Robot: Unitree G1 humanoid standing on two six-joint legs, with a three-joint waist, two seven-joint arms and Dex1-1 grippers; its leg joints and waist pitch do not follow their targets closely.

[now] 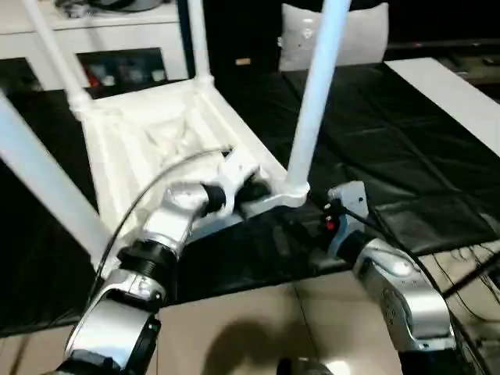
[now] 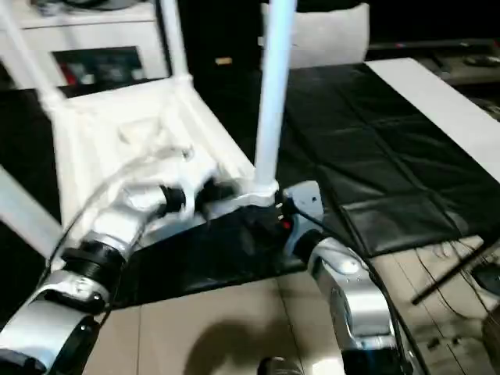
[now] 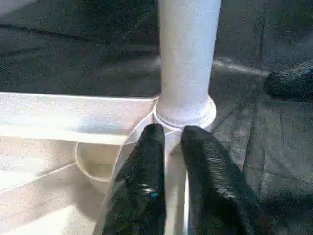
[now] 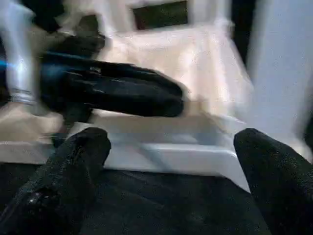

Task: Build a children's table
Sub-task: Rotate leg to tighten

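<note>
Table top (image 1: pixel 148 148): lies upside down on black mat (image 1: pixel 406 141); open mat to its right.
Near leg (image 1: pixel 316 94): upright in corner socket.
Left gripper (image 3: pixel 168 147): hovers over top's rim beside socket.
Right gripper (image 4: pixel 171 147): spread wide, near that corner.

Near leg (image 1: pixel 312 101) blocks corner; black mat (image 1: pixel 391 133) beyond seemingly open.

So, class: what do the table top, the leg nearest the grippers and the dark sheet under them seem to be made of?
Table top: likely moulded white plastic, shown by the ribbed underside.
Leg: smooth white tube with a matte sheen, probably plastic.
Dark sheet: black, creased and slightly glossy, so possibly plastic film or coated fabric.
</note>
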